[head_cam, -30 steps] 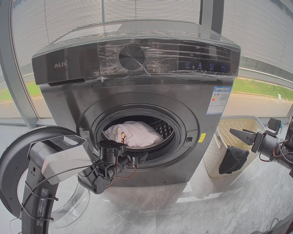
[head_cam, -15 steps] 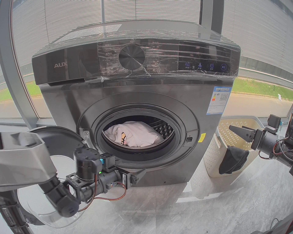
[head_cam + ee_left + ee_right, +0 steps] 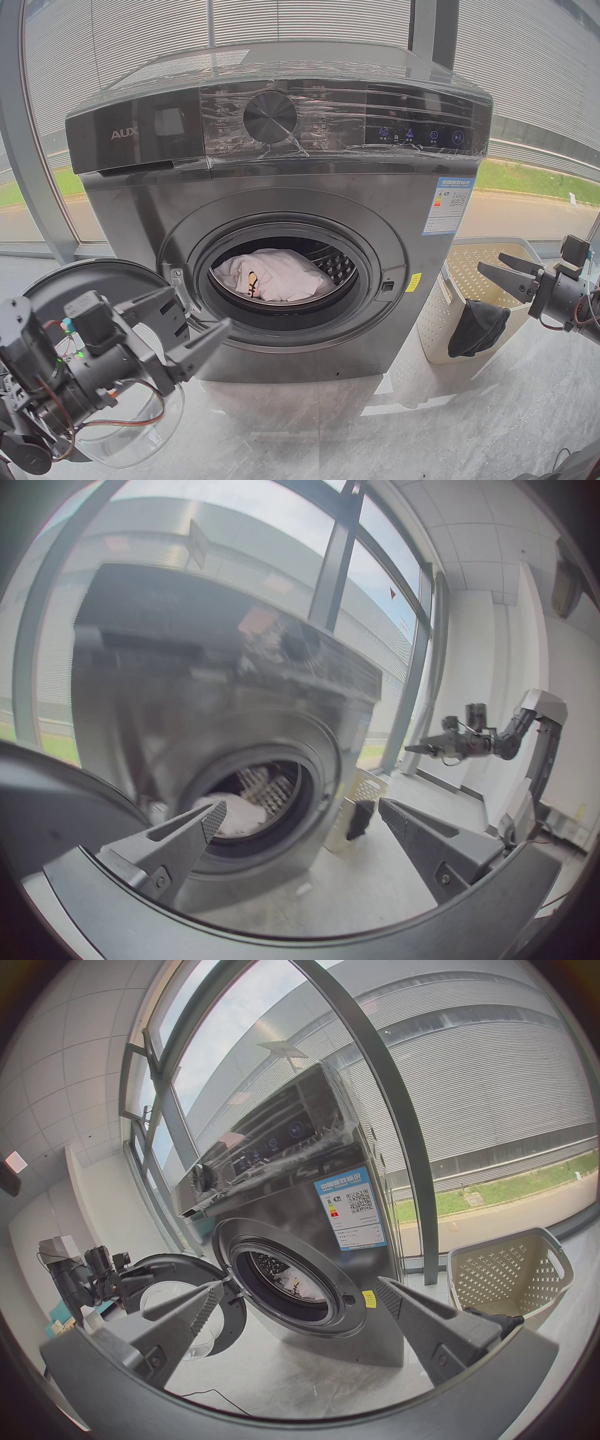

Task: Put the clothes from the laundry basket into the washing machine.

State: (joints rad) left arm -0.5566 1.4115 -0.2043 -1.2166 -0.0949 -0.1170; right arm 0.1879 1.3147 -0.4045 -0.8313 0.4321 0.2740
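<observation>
Left hand (image 3: 200, 307), open, pulled back from washing machine (image 3: 312, 194); white garment (image 3: 281, 275) lies crumpled inside.

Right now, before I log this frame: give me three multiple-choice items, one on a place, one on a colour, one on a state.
1. Where is the dark garment?
A. In the drum
B. Draped over the rim of the laundry basket
C. On the floor under the door

2. What colour is the piece of clothing lying inside the washing machine?
A. White
B. Red
C. Blue

3. How is the left gripper?
A. Shut on a piece of clothing
B. Shut on the door's edge
C. Open, holding nothing

Answers:
1 B: the dark garment hangs on the basket's rim, to the right of the machine.
2 A: the piece of clothing in the open drum is white.
3 C: its fingers are spread apart with nothing between them, low by the open door.
</observation>
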